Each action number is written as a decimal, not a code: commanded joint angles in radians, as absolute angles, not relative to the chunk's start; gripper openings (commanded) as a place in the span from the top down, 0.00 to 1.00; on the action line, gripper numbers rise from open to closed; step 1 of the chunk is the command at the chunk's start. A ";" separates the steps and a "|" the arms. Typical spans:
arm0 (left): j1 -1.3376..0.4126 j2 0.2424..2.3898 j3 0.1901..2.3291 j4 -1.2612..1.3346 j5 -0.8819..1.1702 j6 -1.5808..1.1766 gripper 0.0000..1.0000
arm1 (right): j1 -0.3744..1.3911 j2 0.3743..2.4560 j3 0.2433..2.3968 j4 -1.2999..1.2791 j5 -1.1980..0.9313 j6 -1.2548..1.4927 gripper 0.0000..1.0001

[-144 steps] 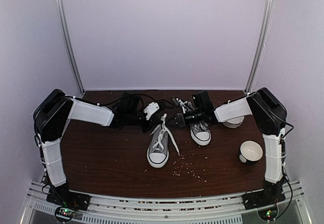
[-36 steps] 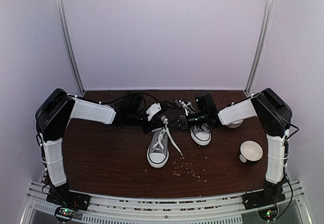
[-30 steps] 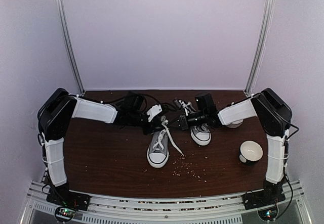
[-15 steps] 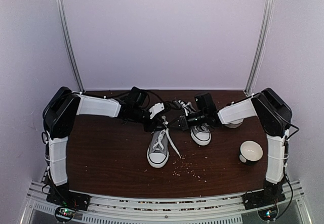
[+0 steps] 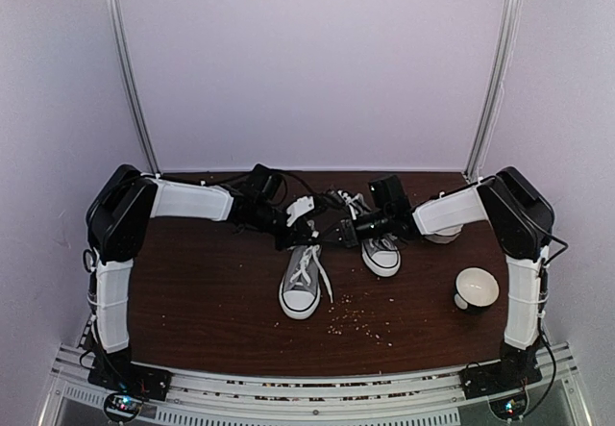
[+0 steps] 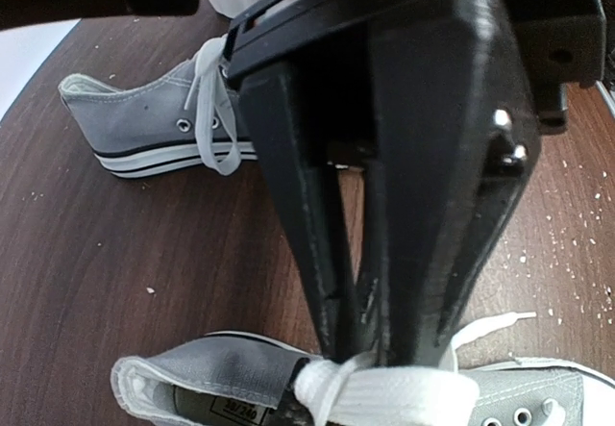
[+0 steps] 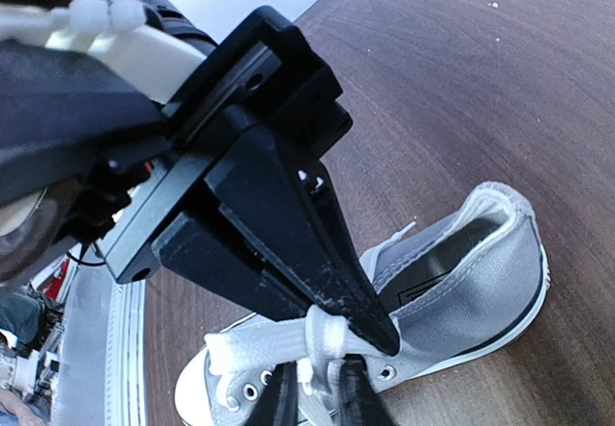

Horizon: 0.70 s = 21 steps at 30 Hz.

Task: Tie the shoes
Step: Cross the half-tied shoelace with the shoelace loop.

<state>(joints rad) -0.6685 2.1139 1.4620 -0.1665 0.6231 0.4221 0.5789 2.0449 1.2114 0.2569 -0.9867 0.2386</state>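
1. We see the left gripper (image 6: 370, 351) reaching in from the left side of the dark wooden table (image 5: 192, 291). Its black fingers are pressed together on a flat white lace (image 6: 394, 389), clamping it just above a shoe's opening.
2. That lace belongs to the left shoe (image 5: 301, 289), which lies near the middle of the table with its toe toward the arm bases. It is a small grey canvas low-top with a white rubber toe cap, a white sole with a dark stripe, and small eyelets. White lacing criss-crosses over the tongue, and one loose end trails down the shoe's right side onto the wood.
3. The right gripper (image 7: 319, 399) meets the left one over the heel end of this shoe. Its tips stand slightly apart with a strand of white lace between them, and we cannot tell whether they pinch it.
4. The right shoe (image 5: 381, 253) has the same look. It stands just right of the left shoe and a little farther back, with its toe also toward the near edge. It is partly under the right arm, and its laces lie loose at the back.
5. Pale crumbs (image 5: 357, 318) are scattered on the wood in front of the two shoes.
6. A white cup (image 5: 477, 288) sits well apart from the shoes, near the table's right edge.
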 commanded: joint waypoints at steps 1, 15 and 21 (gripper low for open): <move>-0.665 2.105 1.432 -0.099 0.642 0.406 1.00 | 0.568 2.019 1.222 0.261 -1.008 0.248 0.79; -0.665 2.056 1.346 0.049 0.575 0.354 1.00 | 0.515 2.113 1.167 0.589 -0.990 0.607 0.77; -0.665 2.048 1.336 0.062 0.576 0.349 1.00 | 0.543 2.148 1.213 0.481 -0.977 0.519 0.79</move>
